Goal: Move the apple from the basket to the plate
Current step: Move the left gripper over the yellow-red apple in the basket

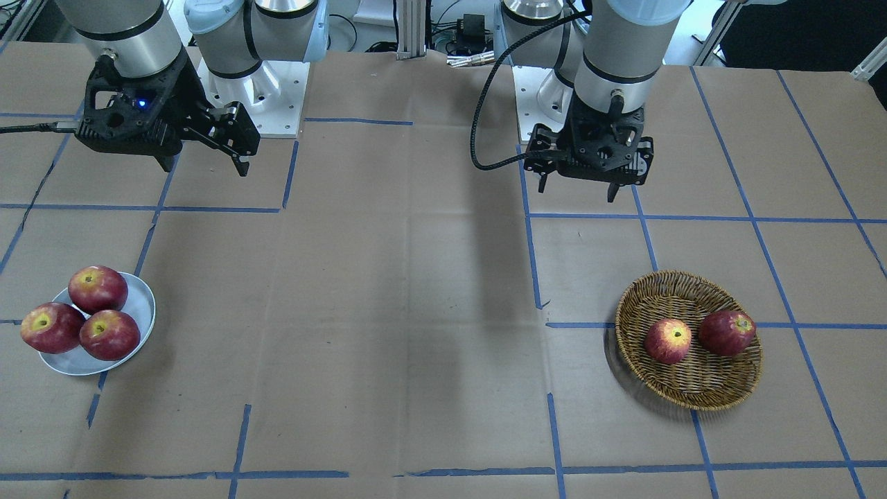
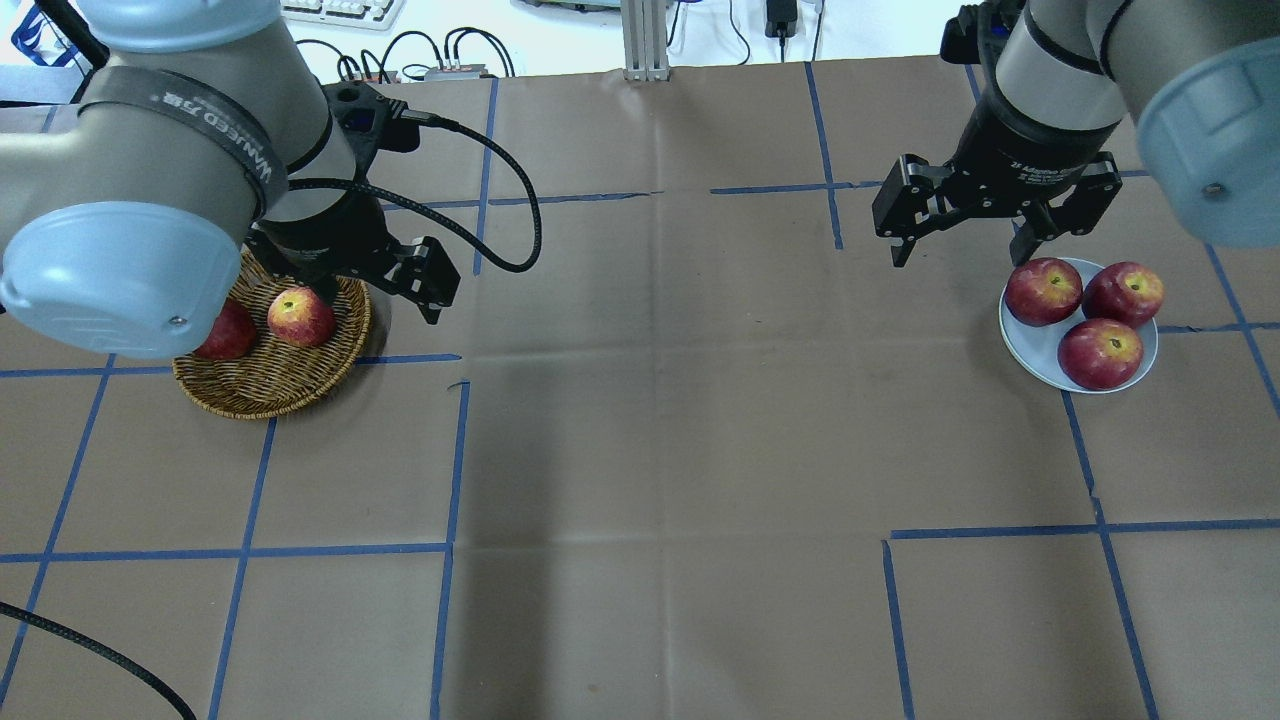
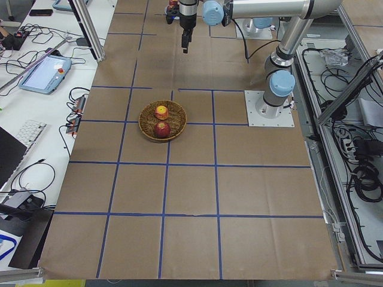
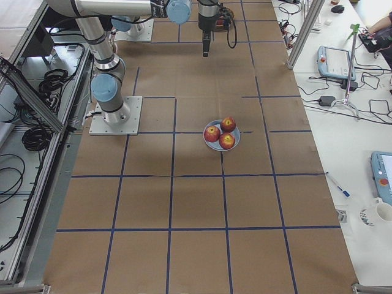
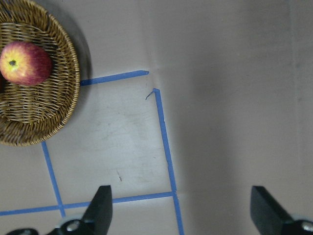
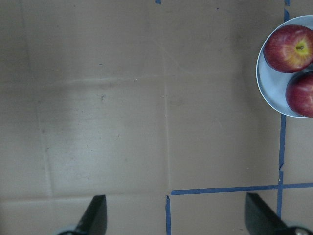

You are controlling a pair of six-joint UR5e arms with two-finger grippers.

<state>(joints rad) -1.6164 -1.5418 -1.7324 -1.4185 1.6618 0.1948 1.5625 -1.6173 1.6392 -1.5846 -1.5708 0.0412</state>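
Note:
The pinkish-red apple (image 1: 668,341) with a yellow-orange blush lies in the wicker basket (image 1: 665,284) beside a darker apple (image 1: 726,333). It also shows in the overhead view (image 2: 300,316) and in the left wrist view (image 5: 25,63). My left gripper (image 1: 577,193) is open and empty, raised above the table beside the basket, toward my base and the table's middle. The pale grey-blue plate (image 1: 142,305) holds three dark red apples. My right gripper (image 2: 958,255) is open and empty, raised just left of the plate (image 2: 1030,345).
The table is covered in brown paper with a blue tape grid. In the overhead view my left arm hides part of the basket (image 2: 280,385) and the darker apple (image 2: 225,332). A black cable (image 2: 520,220) loops from the left wrist.

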